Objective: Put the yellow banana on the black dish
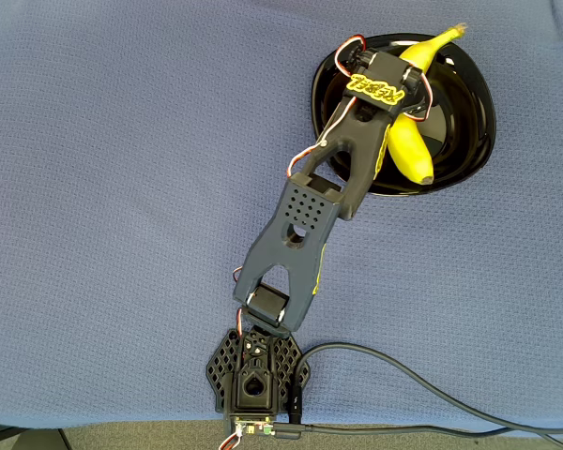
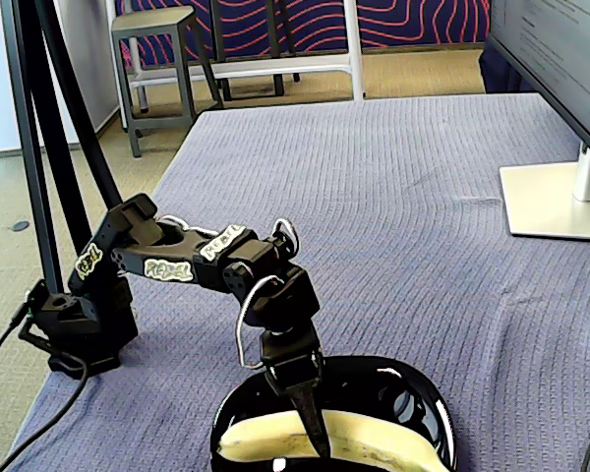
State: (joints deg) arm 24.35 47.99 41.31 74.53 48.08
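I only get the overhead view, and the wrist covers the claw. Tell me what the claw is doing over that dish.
Observer: In the fixed view the claw points straight down into the black dish, with one dark finger lying across the near side of the yellow banana.
Operator: Say whether it is gripping.
Observer: Cannot tell. The other finger is hidden behind the banana.
Operator: Report anything else on the table.
Observer: A monitor stand sits on the cloth beyond the dish, at the picture's right, well apart from the arm.
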